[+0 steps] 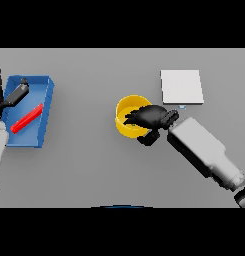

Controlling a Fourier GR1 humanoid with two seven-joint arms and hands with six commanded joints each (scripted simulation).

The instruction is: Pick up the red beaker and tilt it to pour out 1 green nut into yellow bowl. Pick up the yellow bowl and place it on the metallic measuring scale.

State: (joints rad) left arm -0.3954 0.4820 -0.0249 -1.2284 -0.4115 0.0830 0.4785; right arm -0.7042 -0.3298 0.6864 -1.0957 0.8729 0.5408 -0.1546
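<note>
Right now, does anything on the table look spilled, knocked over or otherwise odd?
One thing: the red beaker lies on its side, slanted, inside the blue tray at the left. The right hand covers part of the yellow bowl, so its contents are hidden. No spill shows on the table.

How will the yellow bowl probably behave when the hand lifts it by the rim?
The yellow bowl looks rigid and thin-walled, so probably light. The right hand grips only one side of the rim, so it may tilt. Its low, wide shape suggests it will sit steadily on the scale.
</note>
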